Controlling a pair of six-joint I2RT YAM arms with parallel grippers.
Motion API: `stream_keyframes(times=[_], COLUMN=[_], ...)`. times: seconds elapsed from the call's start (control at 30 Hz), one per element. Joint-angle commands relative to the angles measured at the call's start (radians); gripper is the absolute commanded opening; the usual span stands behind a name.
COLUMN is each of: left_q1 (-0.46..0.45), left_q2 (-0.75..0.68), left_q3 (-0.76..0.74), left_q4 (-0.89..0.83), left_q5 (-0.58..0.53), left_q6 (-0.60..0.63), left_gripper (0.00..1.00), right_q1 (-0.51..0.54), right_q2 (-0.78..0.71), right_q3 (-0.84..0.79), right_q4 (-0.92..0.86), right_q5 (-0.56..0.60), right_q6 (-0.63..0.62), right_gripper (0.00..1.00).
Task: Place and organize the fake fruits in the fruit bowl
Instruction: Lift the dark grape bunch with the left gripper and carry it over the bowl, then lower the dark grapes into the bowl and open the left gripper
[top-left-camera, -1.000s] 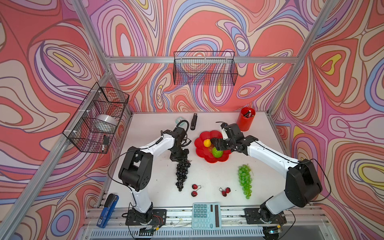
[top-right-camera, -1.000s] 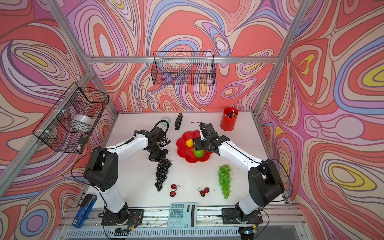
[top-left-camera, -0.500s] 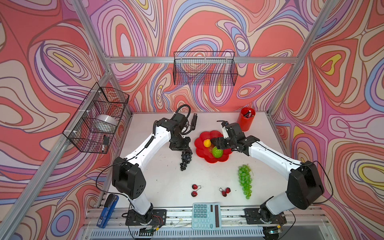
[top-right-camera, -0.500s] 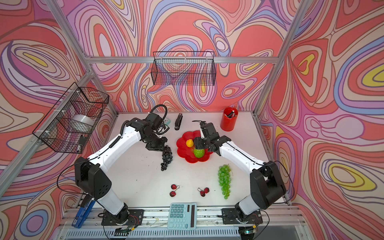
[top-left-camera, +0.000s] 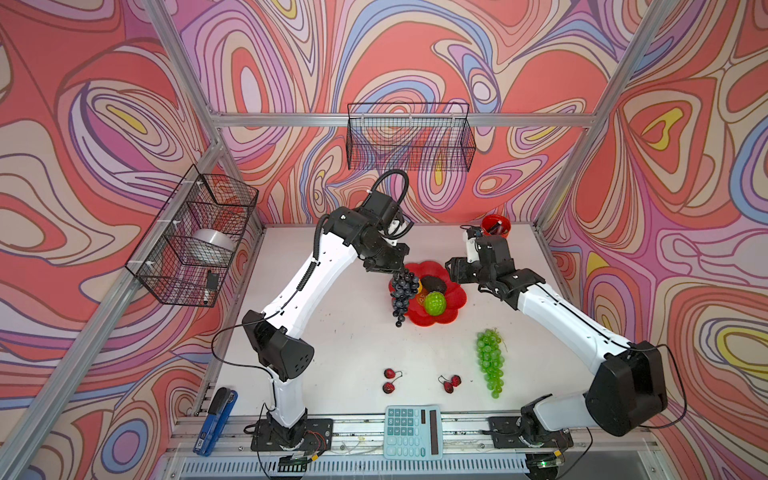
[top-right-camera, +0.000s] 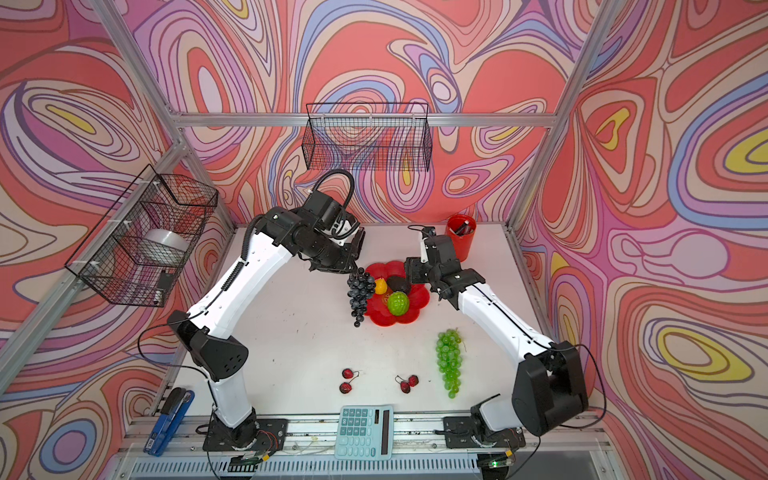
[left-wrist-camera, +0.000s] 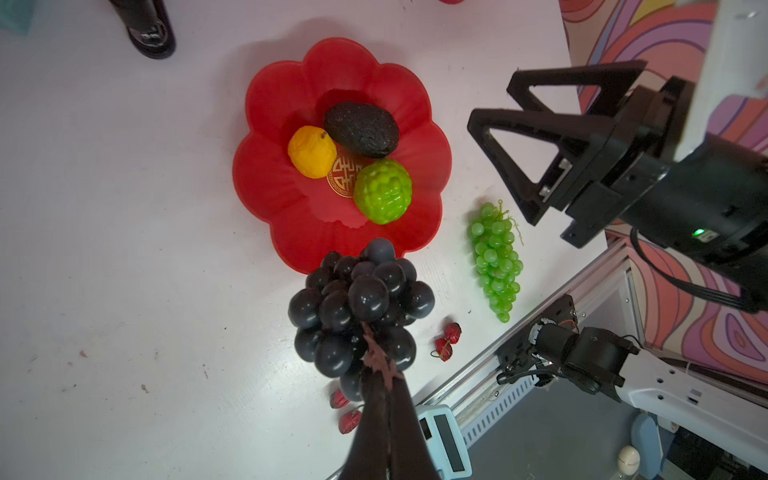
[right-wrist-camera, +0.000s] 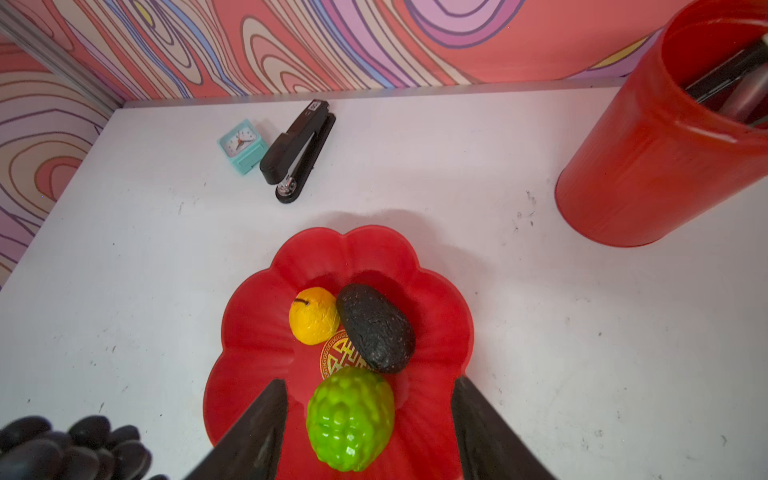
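The red scalloped fruit bowl holds a yellow-orange ball, a dark avocado and a bumpy lime-green fruit. My left gripper is shut on the stem of the dark purple grape bunch, which hangs in the air at the bowl's left rim. My right gripper stands open and empty above the bowl's right side. On the table lie the green grape bunch and two red cherry pairs.
A red pen cup stands at the back right. A black stapler and a teal clock lie behind the bowl. A calculator and a blue tool sit at the front edge. Wire baskets hang on the walls.
The left arm has lifted the purple grape bunch off the table and carried it right to the bowl's left rim. The right gripper has drawn back from over the bowl, still open.
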Motion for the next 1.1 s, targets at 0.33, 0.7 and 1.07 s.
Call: stream_keyframes(times=[0.33,0.7,1.07], left_q1=[-0.041,-0.053,-0.054], left_q2=[0.092,0.108,0.054], left_q3=[0.053,0.014,-0.102], left_q4=[0.066,0.097,0.191], left_q5=[0.095,0.159,0.254], left_q6=[-0.033,-0.041,-0.079], left_gripper=[0.00,0.00,0.00], right_q1=[-0.009,-0.010,-0.011], right_q2=[-0.051,-0.062,-0.068], right_q3=[-0.059,-0.087,-0.093], right_q4=[0.042,0.049,0.054], right_q5=[0.017,0.036,0.045], right_q6=[0.015,0.014,0.003], right_gripper=[0.65,0.65,0.66])
